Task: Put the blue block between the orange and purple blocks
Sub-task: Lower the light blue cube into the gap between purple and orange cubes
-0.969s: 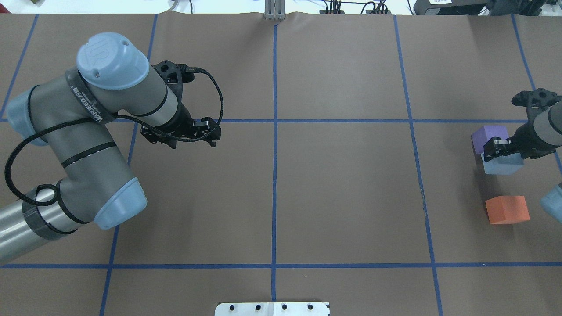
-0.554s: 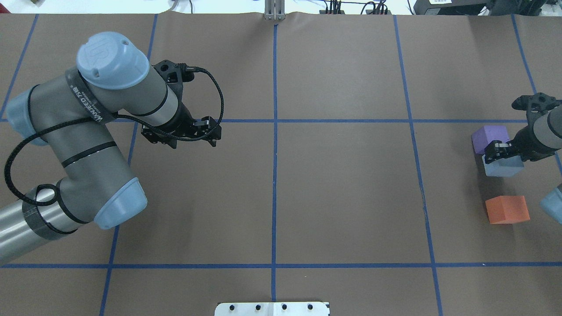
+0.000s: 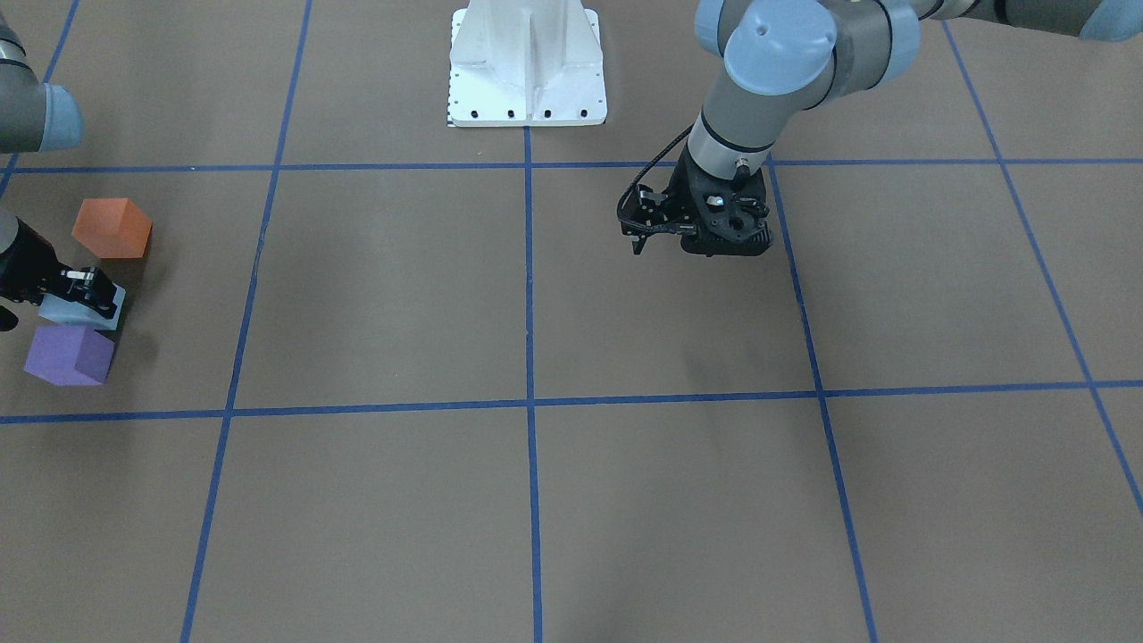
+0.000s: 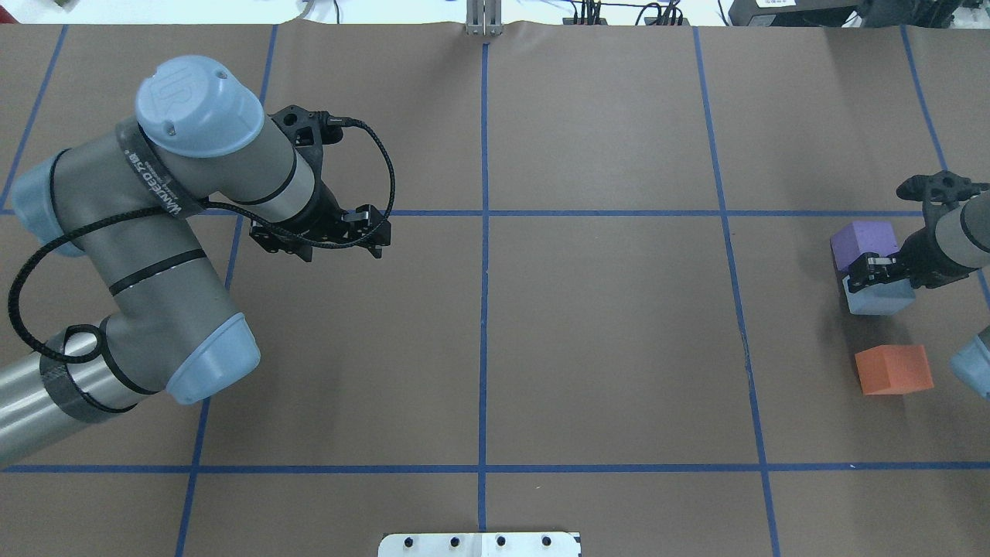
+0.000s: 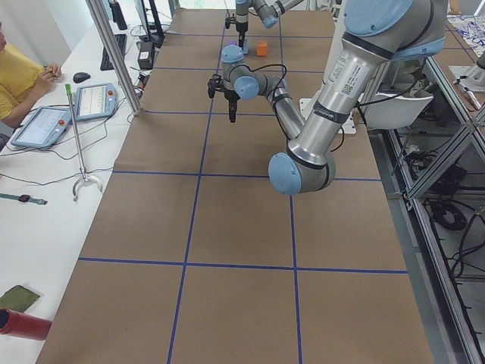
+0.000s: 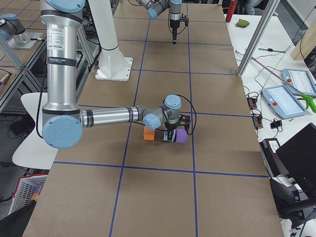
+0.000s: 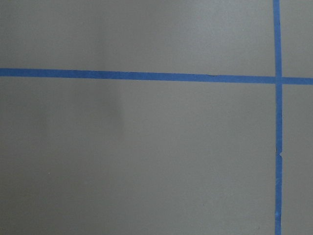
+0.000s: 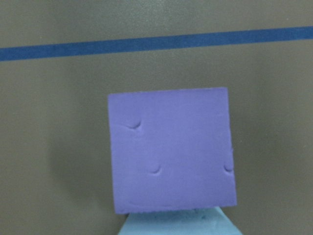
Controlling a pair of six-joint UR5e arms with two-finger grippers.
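My right gripper (image 4: 868, 272) is shut on the pale blue block (image 4: 879, 299) and holds it low over the table at the far right. The purple block (image 4: 863, 243) is right beside it on the far side. The orange block (image 4: 893, 370) lies on the near side with a gap. In the front view the blue block (image 3: 75, 312) sits between the orange block (image 3: 111, 228) and the purple block (image 3: 69, 355). The right wrist view shows the purple block (image 8: 172, 151) and the blue block's edge (image 8: 181, 223). My left gripper (image 4: 373, 232) is open and empty above the table's left half.
Brown paper with blue tape lines (image 4: 483, 271) covers the table. The robot's white base plate (image 3: 527, 62) stands at the near middle edge. The left arm's elbow (image 4: 209, 363) hangs over the left side. The left wrist view shows only bare paper and tape (image 7: 278, 147).
My right gripper has gone down a little with the blue block, staying beside the purple block. The left arm has not moved.
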